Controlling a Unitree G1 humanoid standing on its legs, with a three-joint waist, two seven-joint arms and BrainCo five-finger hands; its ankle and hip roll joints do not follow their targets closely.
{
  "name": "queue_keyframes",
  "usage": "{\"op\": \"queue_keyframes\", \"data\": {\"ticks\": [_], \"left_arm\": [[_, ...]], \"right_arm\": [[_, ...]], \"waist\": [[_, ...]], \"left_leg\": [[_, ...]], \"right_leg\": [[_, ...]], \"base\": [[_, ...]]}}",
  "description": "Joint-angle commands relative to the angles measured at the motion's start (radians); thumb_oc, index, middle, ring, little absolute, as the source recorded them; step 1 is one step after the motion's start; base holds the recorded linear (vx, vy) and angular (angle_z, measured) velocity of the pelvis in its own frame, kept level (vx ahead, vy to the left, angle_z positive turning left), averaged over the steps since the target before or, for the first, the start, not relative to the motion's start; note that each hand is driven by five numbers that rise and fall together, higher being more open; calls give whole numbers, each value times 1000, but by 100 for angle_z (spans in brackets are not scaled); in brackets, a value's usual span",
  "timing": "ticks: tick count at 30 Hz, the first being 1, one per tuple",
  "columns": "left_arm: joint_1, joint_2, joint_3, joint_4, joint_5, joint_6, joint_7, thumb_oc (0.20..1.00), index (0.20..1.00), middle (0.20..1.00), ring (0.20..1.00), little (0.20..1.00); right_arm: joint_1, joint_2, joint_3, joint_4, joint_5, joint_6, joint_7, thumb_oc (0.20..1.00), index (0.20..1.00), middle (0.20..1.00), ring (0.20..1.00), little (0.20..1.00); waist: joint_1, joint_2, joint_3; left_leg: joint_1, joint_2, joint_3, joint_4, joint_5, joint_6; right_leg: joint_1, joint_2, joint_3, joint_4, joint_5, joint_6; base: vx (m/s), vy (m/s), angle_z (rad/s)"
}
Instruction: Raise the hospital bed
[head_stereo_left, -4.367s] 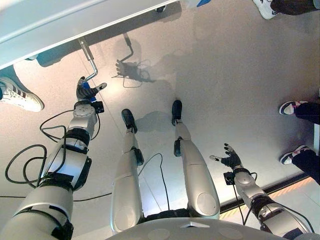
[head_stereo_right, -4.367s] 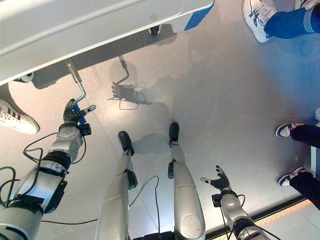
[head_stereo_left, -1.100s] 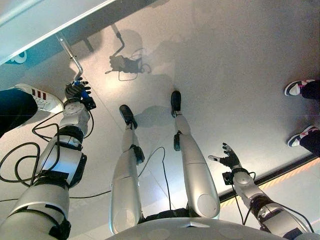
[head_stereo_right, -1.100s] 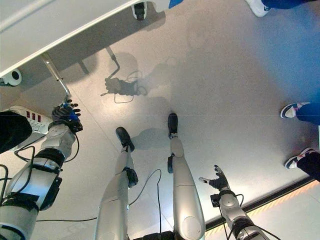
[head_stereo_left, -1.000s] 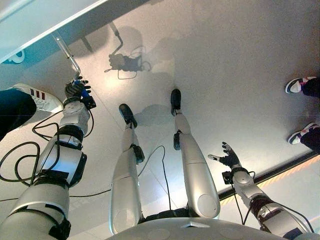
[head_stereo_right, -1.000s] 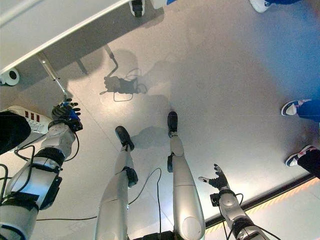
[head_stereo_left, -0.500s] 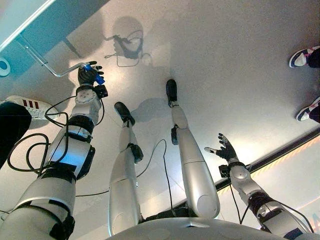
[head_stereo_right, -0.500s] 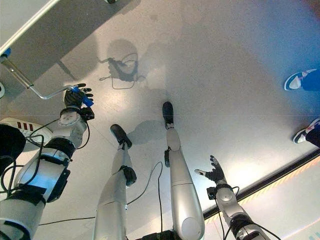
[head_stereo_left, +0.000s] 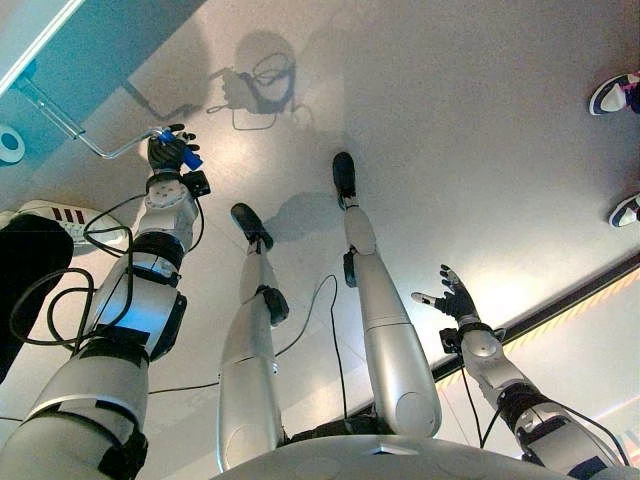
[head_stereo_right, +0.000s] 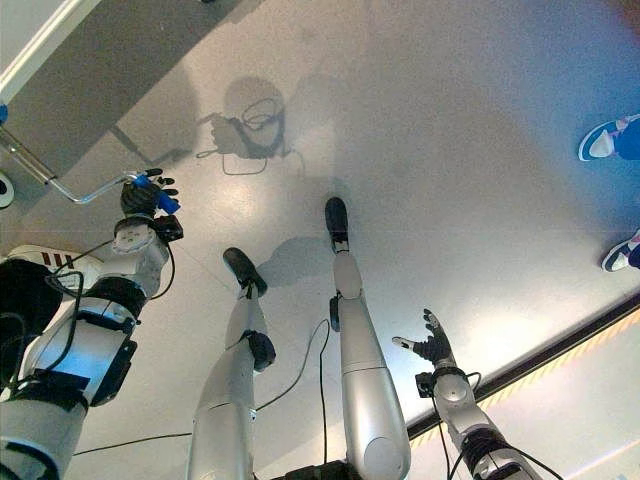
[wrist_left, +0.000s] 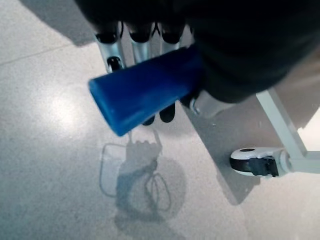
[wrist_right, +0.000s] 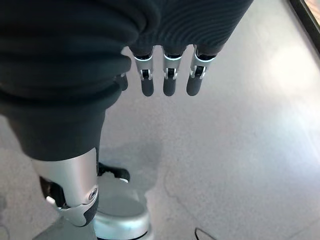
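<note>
The hospital bed (head_stereo_left: 28, 45) shows as a white edge at the upper left. A bent metal crank rod (head_stereo_left: 95, 152) runs out from under the bed to a blue grip (wrist_left: 145, 92). My left hand (head_stereo_left: 170, 152) is shut on that blue grip, its fingers (wrist_left: 141, 47) curled round it, low over the floor. My right hand (head_stereo_left: 455, 303) hangs at the lower right, far from the bed, with straight fingers (wrist_right: 167, 82) and nothing in it.
A bed caster (wrist_left: 255, 162) sits under a white frame leg (wrist_left: 280, 125). A person's white shoe (head_stereo_left: 55, 213) and dark trouser leg (head_stereo_left: 30, 270) are close to my left arm. More shoes (head_stereo_left: 612, 93) are at the far right. An orange-lined floor strip (head_stereo_left: 560, 310) crosses the lower right.
Over the last second my left hand has swung the blue grip round, so the crank's outer arm now lies sideways. The camera has shifted too. The right hand stays put.
</note>
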Motion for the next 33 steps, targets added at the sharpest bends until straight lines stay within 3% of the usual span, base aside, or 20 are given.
{"op": "queue_keyframes", "data": {"ticks": [1, 9, 11, 33], "left_arm": [[-107, -212, -67, -106, 57, -32, -84, 200, 200, 200, 200, 200], [-69, -216, -93, -203, 54, -41, -90, 200, 200, 200, 200, 200], [-60, -212, -94, -217, 53, -42, -89, 200, 200, 200, 200, 200], [115, -54, -102, -504, 2, -65, -106, 200, 200, 200, 200, 200]], "right_arm": [[128, -111, -8, -53, -8, -20, -14, 1000, 1000, 1000, 1000, 1000], [150, -105, -18, -37, -7, -15, -5, 1000, 1000, 1000, 1000, 1000], [147, -104, -16, -36, -8, -14, -5, 1000, 1000, 1000, 1000, 1000], [149, -67, -47, 39, 12, 27, 1, 1000, 1000, 1000, 1000, 1000]], "waist": [[-63, 97, 17], [-53, 121, 17], [-53, 117, 17], [43, 107, 17]], "left_leg": [[30, 93, -48, 102, -30, -67], [69, 75, -78, 110, -32, -62], [51, 72, -71, 116, 0, -55], [110, 37, -175, 141, 7, -35]], "right_leg": [[14, 39, 3, 104, -77, 108], [77, 25, -23, 108, -83, 100], [66, 22, -27, 105, -49, 90], [205, -51, -125, 166, -97, 87]], "base": [[0, 0, 0], [-14, -31, 8], [-91, -61, 9], [-17, 15, 18]]}}
